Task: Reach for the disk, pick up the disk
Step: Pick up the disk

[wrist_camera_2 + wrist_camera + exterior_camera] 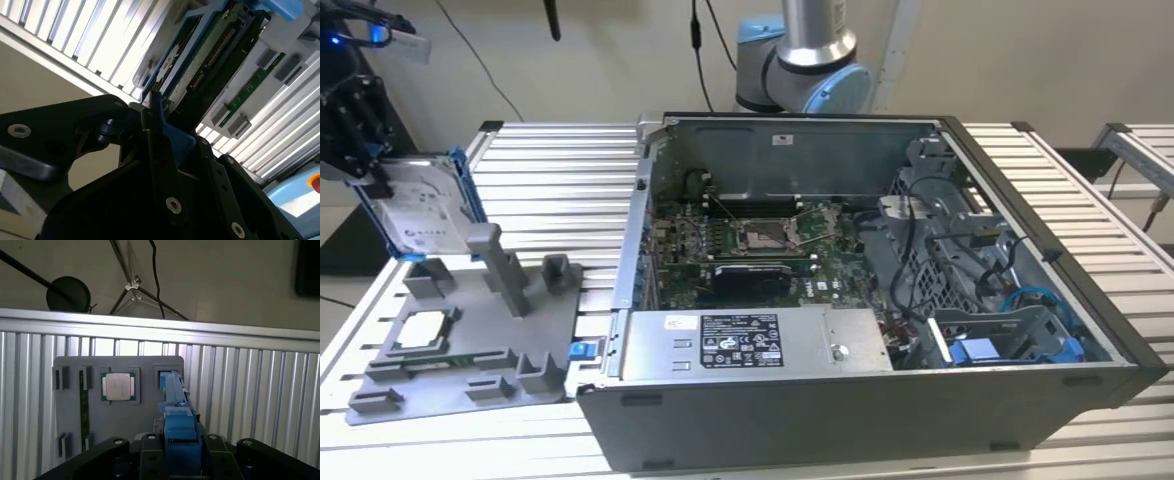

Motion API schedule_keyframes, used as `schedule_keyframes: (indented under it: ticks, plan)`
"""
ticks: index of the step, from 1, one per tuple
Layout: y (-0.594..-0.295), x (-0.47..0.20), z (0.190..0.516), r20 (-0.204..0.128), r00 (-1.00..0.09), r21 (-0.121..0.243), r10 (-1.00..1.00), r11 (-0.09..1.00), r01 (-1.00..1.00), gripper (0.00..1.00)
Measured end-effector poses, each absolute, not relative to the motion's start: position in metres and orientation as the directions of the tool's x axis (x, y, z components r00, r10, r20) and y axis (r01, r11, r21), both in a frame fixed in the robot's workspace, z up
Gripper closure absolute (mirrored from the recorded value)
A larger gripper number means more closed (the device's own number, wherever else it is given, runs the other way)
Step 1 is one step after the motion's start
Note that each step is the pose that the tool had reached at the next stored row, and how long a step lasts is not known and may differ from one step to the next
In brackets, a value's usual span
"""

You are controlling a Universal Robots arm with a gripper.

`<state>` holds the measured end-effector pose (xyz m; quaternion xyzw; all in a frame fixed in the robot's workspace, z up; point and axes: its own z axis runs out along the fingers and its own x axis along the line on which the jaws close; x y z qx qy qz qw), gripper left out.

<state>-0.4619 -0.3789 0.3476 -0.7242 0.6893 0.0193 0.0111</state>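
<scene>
The disk (424,212), silver with a white label and blue side rails, stands on edge at the exterior view's left, over the back corner of the grey fixture tray (487,345). My black gripper (376,180) comes down on it from above and is shut on its top blue rail. In the second wrist view the gripper (155,120) clamps the blue rail, and the disk (210,55) shows its green circuit side. In the first wrist view the gripper (177,440) holds the disk's (172,390) blue edge, seen end-on. Whether its lower end still rests in the tray slot is unclear.
A small square silver chip on a green board (424,330) lies in the tray; it is also in the first wrist view (118,387). The open computer case (881,300) with a grey power-supply box (747,340) stands on the slatted table (547,170). The arm's base (801,60) is behind it.
</scene>
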Motion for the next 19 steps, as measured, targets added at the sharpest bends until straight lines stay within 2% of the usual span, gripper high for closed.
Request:
schedule_keyframes:
  ticks: [10, 19]
  plan:
    - [-0.379, -0.465, 0.383, -0.043, 0.050, -0.001, -0.998, -0.050, -0.999, 1.00]
    - [-0.379, -0.465, 0.396, -0.047, 0.051, -0.035, -0.998, -0.050, -0.998, 1.00]
